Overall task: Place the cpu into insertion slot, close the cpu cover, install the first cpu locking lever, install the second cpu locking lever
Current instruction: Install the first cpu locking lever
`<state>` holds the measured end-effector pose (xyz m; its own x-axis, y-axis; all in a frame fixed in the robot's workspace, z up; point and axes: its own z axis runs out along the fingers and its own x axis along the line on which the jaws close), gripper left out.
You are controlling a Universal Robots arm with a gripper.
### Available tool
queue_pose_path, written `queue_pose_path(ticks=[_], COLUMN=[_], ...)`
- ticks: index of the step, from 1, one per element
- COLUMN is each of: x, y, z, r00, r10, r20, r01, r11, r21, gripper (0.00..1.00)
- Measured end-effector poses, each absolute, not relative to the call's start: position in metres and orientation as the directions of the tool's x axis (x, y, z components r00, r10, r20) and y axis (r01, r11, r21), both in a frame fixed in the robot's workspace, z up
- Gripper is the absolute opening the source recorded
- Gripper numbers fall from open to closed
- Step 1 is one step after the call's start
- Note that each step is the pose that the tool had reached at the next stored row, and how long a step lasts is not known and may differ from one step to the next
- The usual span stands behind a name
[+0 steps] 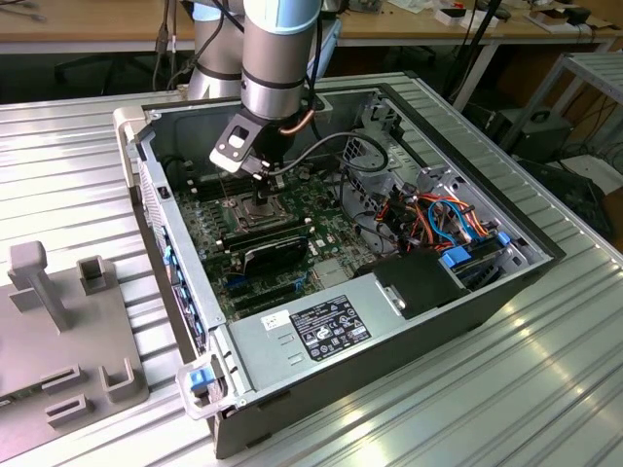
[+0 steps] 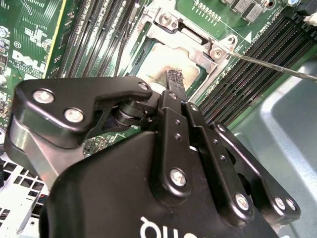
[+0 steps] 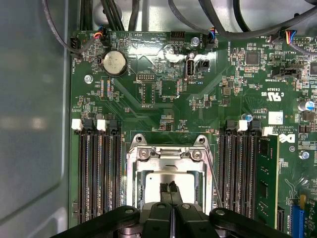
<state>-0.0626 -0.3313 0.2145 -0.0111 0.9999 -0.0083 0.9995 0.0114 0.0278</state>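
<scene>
Ribbed metal table (image 1: 545, 389) carries the work, with wooden benches (image 1: 97, 24) behind. At the exterior view's left stands a grey fixture (image 1: 68, 331), well apart from the open computer case (image 1: 292, 389). Inside the case lies the green motherboard (image 1: 209, 224), and the arm reaches down onto it.

The gripper (image 1: 261, 190) stands over the insertion slot (image 3: 132, 163), between the banks of black memory slots (image 3: 96, 173). In both wrist views its fingers are brought together with nothing between them, the tips at or just above the cpu (image 3: 153, 186); contact cannot be confirmed. The cpu sits in the slot, and the cpu cover (image 3: 166, 154) appears to lie down around it, the metal top showing through the window. A thin wire locking lever (image 3: 213, 178) runs beside the slot and looks unlatched.

Judgement: the cpu is light, stiff and smooth-topped, with a fragile underside; it is best held by opposite edges, not pressed hard. The cover is thin plate but stiff.

At the exterior view's right, orange and blue cables (image 1: 448, 219) crowd the case.
</scene>
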Motion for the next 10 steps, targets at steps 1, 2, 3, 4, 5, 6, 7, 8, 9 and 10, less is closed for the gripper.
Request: queue_pose_path(ticks=[1, 2, 3, 4, 5, 6, 7, 8, 9, 10], x=[-0.0626, -0.0626, -0.0626, -0.0626, -0.0626, -0.0626, -0.0625, -0.0625, -0.0625, -0.0625], y=[-0.3313, -0.3313, -0.3313, -0.3313, -0.3313, -0.3313, -0.3313, -0.3313, -0.3313, -0.3312], z=[0.2145, 0.2145, 0.2145, 0.2145, 0.2145, 0.2145, 0.2145, 0.2145, 0.2145, 0.2146], r00=[-0.011, -0.011, -0.011, -0.011, -0.011, -0.011, -0.011, -0.011, -0.011, -0.011], r10=[1.000, 1.000, 1.000, 1.000, 1.000, 1.000, 1.000, 1.000, 1.000, 1.000], r20=[-0.008, -0.008, -0.008, -0.008, -0.008, -0.008, -0.008, -0.008, -0.008, -0.008], r01=[1.000, 1.000, 1.000, 1.000, 1.000, 1.000, 1.000, 1.000, 1.000, 1.000], r11=[0.011, 0.011, 0.011, 0.011, 0.011, 0.011, 0.011, 0.011, 0.011, 0.011], r21=[0.028, 0.028, 0.028, 0.028, 0.028, 0.028, 0.028, 0.028, 0.028, 0.028], gripper=[0.11, 0.11, 0.11, 0.11, 0.11, 0.11, 0.11, 0.11, 0.11, 0.11])
